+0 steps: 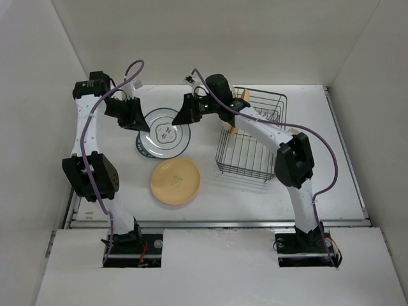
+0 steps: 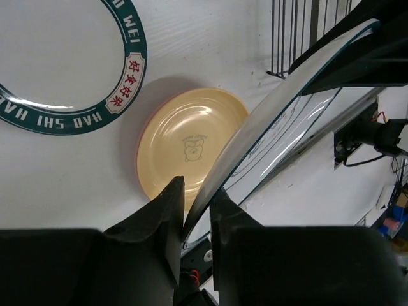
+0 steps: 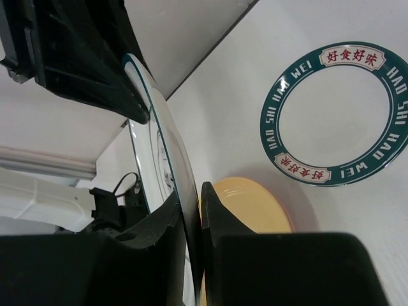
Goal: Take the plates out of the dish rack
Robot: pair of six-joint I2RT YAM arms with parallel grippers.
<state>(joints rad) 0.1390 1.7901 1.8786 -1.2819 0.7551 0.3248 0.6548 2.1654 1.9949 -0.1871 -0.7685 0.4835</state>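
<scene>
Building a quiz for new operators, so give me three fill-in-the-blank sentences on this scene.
1. The ringed white plate is clamped at its rim by ____ grippers: the left gripper and the right gripper.
2. The plate nearest the arm bases is ____ in colour.
3. The dish rack stands on the ____ arm's side.

Missing words: two; yellow; right.

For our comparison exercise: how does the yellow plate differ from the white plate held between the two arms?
Colour: the yellow plate is yellow-orange; the white plate is white with thin dark rings. Support: the yellow plate lies flat on the table; the white plate is gripped at its rim by the jaws of the left gripper and the right gripper. Both are round and outside the dish rack.
</scene>
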